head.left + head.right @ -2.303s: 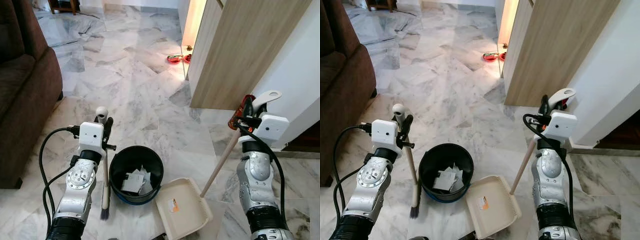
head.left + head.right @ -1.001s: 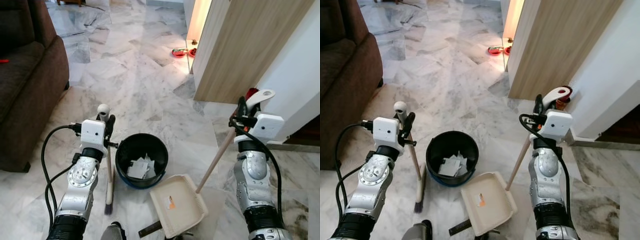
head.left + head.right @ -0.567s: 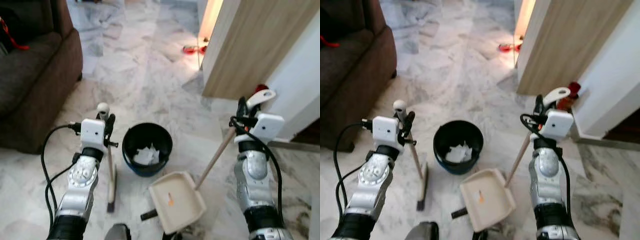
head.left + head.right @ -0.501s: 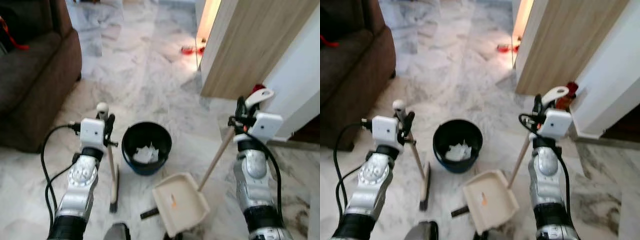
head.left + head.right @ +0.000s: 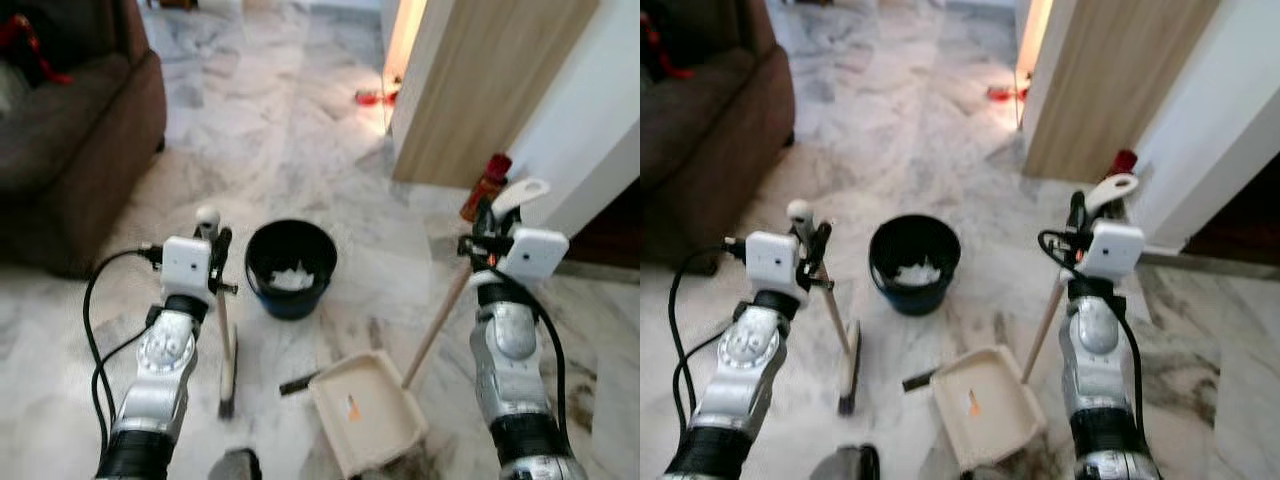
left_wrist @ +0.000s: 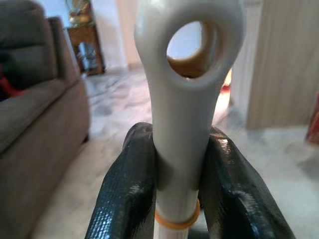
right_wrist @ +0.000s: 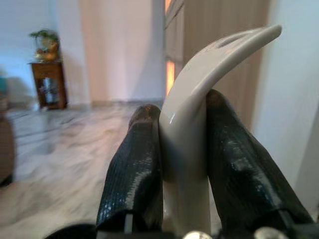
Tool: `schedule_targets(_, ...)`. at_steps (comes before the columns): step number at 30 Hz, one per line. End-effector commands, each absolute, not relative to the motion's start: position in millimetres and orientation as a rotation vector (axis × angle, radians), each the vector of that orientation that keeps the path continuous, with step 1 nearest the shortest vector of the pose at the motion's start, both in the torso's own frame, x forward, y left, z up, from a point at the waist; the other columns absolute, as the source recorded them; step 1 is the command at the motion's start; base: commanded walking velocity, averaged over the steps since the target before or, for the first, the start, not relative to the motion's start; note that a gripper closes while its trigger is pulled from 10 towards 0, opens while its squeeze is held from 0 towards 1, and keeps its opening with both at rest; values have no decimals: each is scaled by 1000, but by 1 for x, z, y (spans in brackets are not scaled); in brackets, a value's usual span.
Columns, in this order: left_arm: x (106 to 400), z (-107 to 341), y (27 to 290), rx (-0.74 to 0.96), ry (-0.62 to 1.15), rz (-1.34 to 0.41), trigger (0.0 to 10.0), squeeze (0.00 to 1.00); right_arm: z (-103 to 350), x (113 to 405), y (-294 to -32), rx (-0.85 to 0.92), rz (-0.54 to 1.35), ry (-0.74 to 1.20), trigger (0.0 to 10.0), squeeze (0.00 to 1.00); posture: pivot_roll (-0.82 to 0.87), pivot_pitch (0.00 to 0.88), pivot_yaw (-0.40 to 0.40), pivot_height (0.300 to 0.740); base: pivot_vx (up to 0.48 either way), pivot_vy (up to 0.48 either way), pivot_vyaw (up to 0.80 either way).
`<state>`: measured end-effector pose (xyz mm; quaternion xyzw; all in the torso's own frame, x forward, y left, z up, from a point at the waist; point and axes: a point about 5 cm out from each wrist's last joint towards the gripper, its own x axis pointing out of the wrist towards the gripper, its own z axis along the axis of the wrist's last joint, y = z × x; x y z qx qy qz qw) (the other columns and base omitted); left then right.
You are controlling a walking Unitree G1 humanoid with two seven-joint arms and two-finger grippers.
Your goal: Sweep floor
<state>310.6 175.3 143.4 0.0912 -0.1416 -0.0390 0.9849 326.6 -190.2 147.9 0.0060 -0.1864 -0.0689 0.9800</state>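
My left gripper (image 5: pixel 213 243) is shut on the cream handle of a small broom (image 5: pixel 226 340), whose bristles rest on the marble floor (image 5: pixel 290 180). In the left wrist view both black fingers (image 6: pixel 128 189) clamp the broom handle (image 6: pixel 182 99) below its hanging hole. My right gripper (image 5: pixel 487 222) is shut on the curved top of the dustpan handle (image 5: pixel 440 325); the right wrist view shows that handle top (image 7: pixel 199 99) pinched between the fingers (image 7: pixel 137 169). The beige dustpan (image 5: pixel 368 410) lies on the floor between my arms. A black bin (image 5: pixel 290 267) holding white paper scraps stands ahead of it.
A brown sofa (image 5: pixel 70 130) stands on the left. A wooden panel (image 5: pixel 480 90) and a white wall (image 5: pixel 590 110) rise on the right, with a red bottle (image 5: pixel 484 185) at the wall's foot. Red bowls (image 5: pixel 375 97) lie far ahead by the lit doorway.
The camera has moved back and the view shifted: the bin now lies farther ahead of the dustpan, and the red bottle is still in view. Both grippers keep their hold.
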Motion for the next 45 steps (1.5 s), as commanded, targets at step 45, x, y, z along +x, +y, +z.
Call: schedule_targets(45, 343, 155, 152, 162, -317, -147, 10000, 0, 157, 334, -196, 22, -205, -417, 10000, 0, 152, 0, -41, 740, -51, 0, -449)
